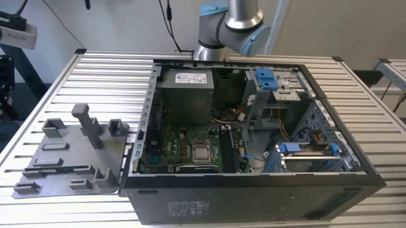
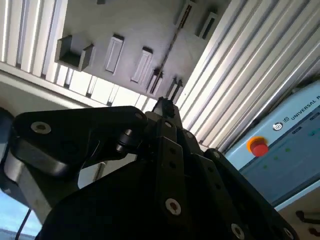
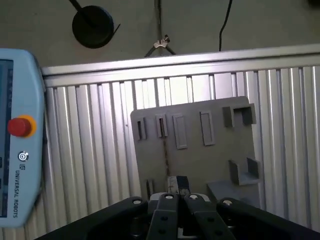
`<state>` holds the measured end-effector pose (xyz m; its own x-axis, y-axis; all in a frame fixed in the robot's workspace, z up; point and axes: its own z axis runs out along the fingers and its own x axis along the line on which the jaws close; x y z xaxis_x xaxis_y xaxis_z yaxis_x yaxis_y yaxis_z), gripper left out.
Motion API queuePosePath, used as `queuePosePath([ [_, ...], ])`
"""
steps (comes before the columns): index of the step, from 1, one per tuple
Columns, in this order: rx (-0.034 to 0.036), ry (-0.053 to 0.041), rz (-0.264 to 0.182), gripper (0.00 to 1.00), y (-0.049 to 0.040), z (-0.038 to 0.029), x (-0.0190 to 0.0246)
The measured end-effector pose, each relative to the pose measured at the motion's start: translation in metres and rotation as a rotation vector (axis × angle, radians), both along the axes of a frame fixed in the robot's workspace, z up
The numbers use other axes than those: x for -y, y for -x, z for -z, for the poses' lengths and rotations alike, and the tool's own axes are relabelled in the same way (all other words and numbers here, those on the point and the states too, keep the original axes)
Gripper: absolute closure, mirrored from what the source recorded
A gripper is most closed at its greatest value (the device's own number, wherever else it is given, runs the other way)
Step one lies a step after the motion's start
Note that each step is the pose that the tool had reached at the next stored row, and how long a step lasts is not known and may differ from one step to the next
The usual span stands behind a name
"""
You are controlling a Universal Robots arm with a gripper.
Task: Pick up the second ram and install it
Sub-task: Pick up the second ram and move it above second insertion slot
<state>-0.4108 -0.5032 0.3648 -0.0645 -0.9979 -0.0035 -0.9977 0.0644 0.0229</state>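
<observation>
The second ram [image 3: 165, 147] stands on edge in the gray tray [image 3: 200, 160], so from above it is a thin dark line across the tray's middle; in the second wrist view the ram [image 2: 175, 42] runs over the tray [image 2: 130, 20] in the same way. My gripper [image 3: 178, 186] hangs high above the tray, its black fingers drawn together with nothing between them, its tips lined up over one end of the ram. In the second wrist view the gripper [image 2: 163, 106] looks the same. In the exterior view the tray [image 1: 63, 152] lies left of the case, a dark strip [image 1: 57, 168] near its front.
An open computer case [image 1: 254, 190] lies on the slatted metal table [image 1: 108, 80], its motherboard [image 1: 190, 147] exposed, with long memory slots [image 1: 227, 147] beside the processor socket. Blue drive brackets [image 1: 266, 78] sit on the right. A teach pendant [image 3: 17, 150] with a red button lies beside the tray.
</observation>
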Motion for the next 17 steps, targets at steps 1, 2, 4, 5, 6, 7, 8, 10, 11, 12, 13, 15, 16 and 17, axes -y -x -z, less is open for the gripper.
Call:
queuePosePath([
  [1,0.0029,0.0001,-0.018,0.89,0.0,0.0003,0.0],
  [2,0.0059,0.0002,-0.036,0.89,0.0,0.0006,0.0],
  [4,0.0182,0.0003,-0.059,0.89,0.0001,0.001,0.0],
  [5,0.0233,0.0004,-0.069,0.89,0.0,0.0011,0.0],
  [6,0.0273,0.0005,-0.08,0.89,0.0,0.0012,0.0001],
  [7,0.0285,0.0004,-0.085,0.89,-0.0001,0.0013,0.0001],
  [8,0.0285,0.0005,-0.086,0.89,-0.0001,0.0013,0.0],
  [10,0.0287,0.0004,-0.086,0.89,0.0,0.0014,0.0],
  [11,0.0288,0.0003,-0.086,0.89,0.0,0.0014,0.0],
  [12,0.0288,0.0003,-0.087,0.89,0.0,0.0014,0.0],
  [13,0.0287,0.0004,-0.087,0.89,0.0,0.0014,0.0],
  [15,0.0287,0.0004,-0.088,0.89,0.0,0.0014,0.0],
  [16,0.0287,0.0004,-0.088,0.89,0.0,0.0014,0.0],
  [17,0.0287,0.0004,-0.088,0.89,0.0,0.0014,0.0],
])
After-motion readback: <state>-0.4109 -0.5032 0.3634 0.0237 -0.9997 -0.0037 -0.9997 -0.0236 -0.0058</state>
